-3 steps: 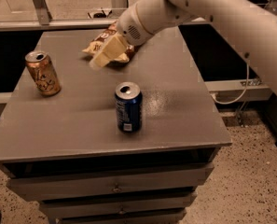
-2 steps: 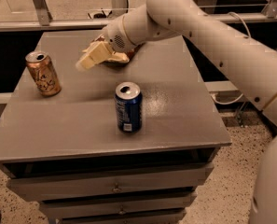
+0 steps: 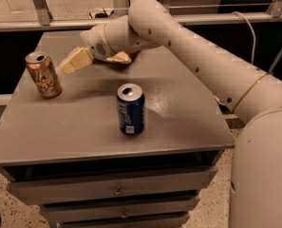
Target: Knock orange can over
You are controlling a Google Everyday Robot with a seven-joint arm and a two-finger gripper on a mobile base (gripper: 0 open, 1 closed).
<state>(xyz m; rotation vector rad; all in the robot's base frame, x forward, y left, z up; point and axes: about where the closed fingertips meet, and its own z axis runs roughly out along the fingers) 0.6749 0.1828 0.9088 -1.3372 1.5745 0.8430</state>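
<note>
The orange can (image 3: 43,74), gold-orange with a silver top and dark markings, stands upright near the left edge of the grey cabinet top (image 3: 83,122). My gripper (image 3: 67,66) reaches in from the right on the white arm (image 3: 188,46). Its cream fingertips sit a short way right of the can's upper half, close to it but apart. It holds nothing that I can see.
A dark blue can (image 3: 130,109) stands upright at the middle of the cabinet top. A brown snack bag (image 3: 122,57) lies behind the arm's wrist, partly hidden. Drawers fill the cabinet front. A rail and glass run along the back.
The arm has swung left across the cabinet top. The gripper has moved from over the snack bag to just right of the orange can. Both cans stand as before.
</note>
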